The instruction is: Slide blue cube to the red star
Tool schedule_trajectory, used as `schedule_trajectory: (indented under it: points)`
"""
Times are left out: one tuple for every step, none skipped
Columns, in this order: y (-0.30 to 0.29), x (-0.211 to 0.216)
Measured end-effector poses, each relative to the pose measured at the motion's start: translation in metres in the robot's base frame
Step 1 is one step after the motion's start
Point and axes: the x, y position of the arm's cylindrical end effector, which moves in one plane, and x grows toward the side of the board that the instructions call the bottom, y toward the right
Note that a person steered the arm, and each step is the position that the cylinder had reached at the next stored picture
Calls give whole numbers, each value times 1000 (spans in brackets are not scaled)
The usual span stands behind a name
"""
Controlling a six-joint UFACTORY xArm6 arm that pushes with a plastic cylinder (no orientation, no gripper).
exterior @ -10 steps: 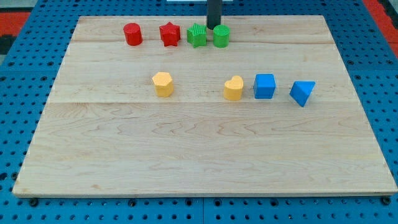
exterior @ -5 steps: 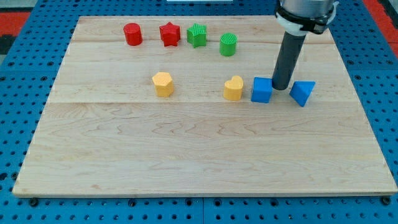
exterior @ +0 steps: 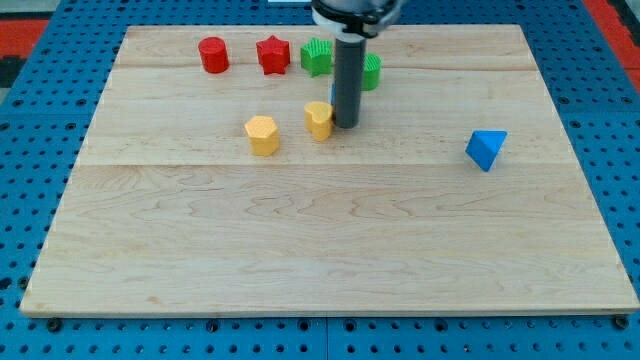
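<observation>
You're mid-push: my tip [exterior: 347, 125] sits just beside the yellow heart [exterior: 319, 119], and the blue cube seems hidden behind the rod. No hand shows. Next, steer up-left toward the red star [exterior: 272, 55].

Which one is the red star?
Find the row of red and green blocks along the wooden board's top edge. The red star is second from the view's left, between the red cylinder and a green block, up-left of my tip; only it is red with points.
</observation>
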Motion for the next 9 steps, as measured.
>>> schedule_trajectory:
  points:
    - [36, -2]
    - [37, -26]
    - [-44, -32]
    - [-89, -35]
    - [-79, -23]
    - [-74, -24]
    - [-74, -25]
    - [-78, -28]
    - [-78, -31]
